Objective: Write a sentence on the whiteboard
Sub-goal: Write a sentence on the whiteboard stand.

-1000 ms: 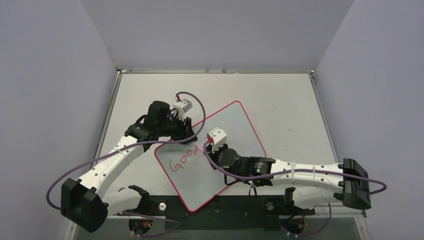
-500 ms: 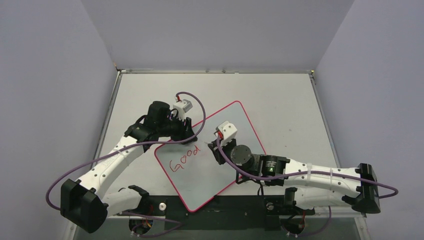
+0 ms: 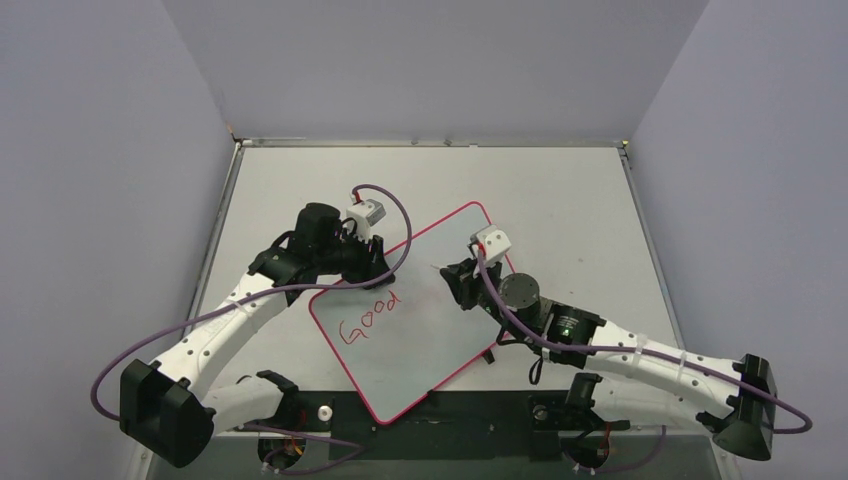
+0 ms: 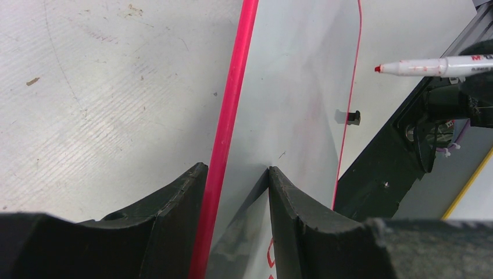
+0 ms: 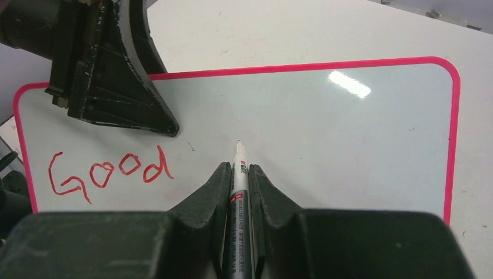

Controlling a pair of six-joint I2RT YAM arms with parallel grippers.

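The whiteboard [image 3: 430, 300] lies slanted on the table, pink-framed and glossy. The sentence [image 3: 370, 318] is one red word, "Good" [image 5: 110, 174], near the board's left end. My right gripper [image 3: 460, 280] [image 5: 237, 168] is shut on a silver marker [image 5: 238, 152], whose tip points at bare board to the right of the word. The same marker [image 4: 430, 67] shows with its red tip in the left wrist view. My left gripper [image 3: 365, 275] [image 4: 235, 171] hangs part open astride the pink frame [image 4: 232, 99], one finger over the table and the other over the board. Its black fingers [image 5: 110, 87] sit above the word.
A small black clip [image 4: 353, 117] [image 3: 490, 355] sticks out from the board's near long edge. The black base rail [image 3: 450, 410] runs along the table's near edge. Purple cables loop off both arms. Pale grey tabletop [image 3: 560, 200] surrounds the board, with walls on three sides.
My right arm has carried the marker away from the end of "Good", rightward and farther along the board. The left gripper and the writing are unchanged.
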